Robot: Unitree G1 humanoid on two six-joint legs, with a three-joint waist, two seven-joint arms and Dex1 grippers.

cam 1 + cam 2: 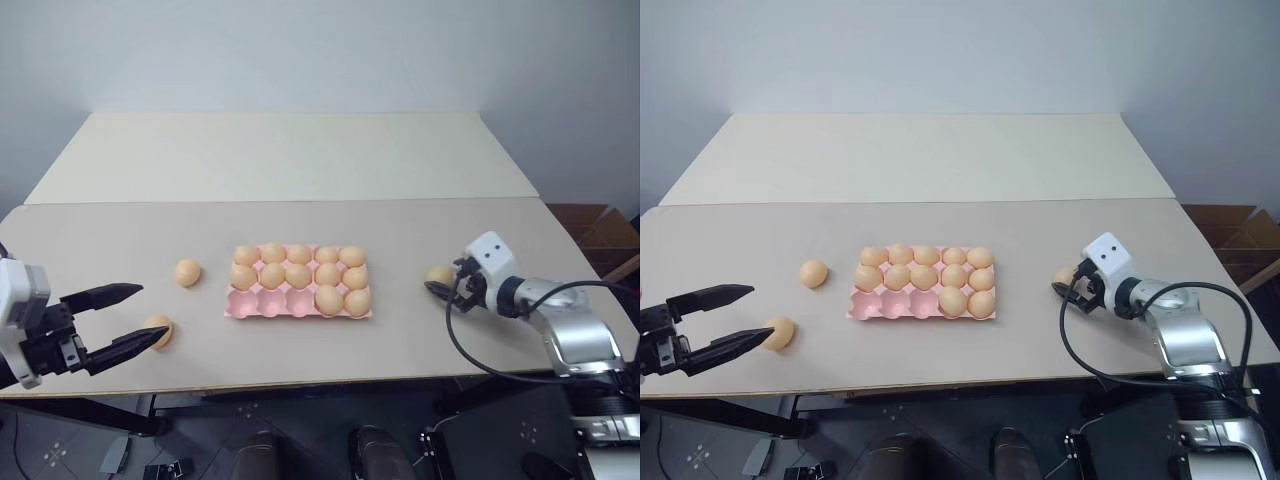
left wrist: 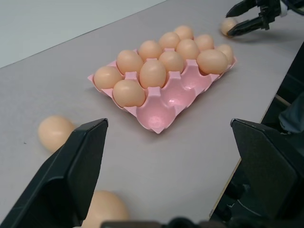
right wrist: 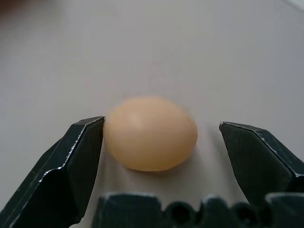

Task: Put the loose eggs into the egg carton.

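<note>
three loose eggs (image 1: 187, 272) on the surface (image 1: 120, 240) around the pink egg carton (image 1: 262, 304); right gripper (image 3: 161, 142) fingers wide about one egg, left gripper (image 1: 128, 315) fingers wide, empty.

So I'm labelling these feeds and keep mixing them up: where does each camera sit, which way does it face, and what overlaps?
Left and right eye views: on the head, looking forward and down over the table; both arms show, with the pink egg carton between them.
Left wrist view: on the left wrist, looking along the open left gripper toward the carton and the right gripper.
Right wrist view: on the right wrist, looking along the open right gripper, jaws either side of a loose egg.
Shared: that egg appears in every view.
</note>
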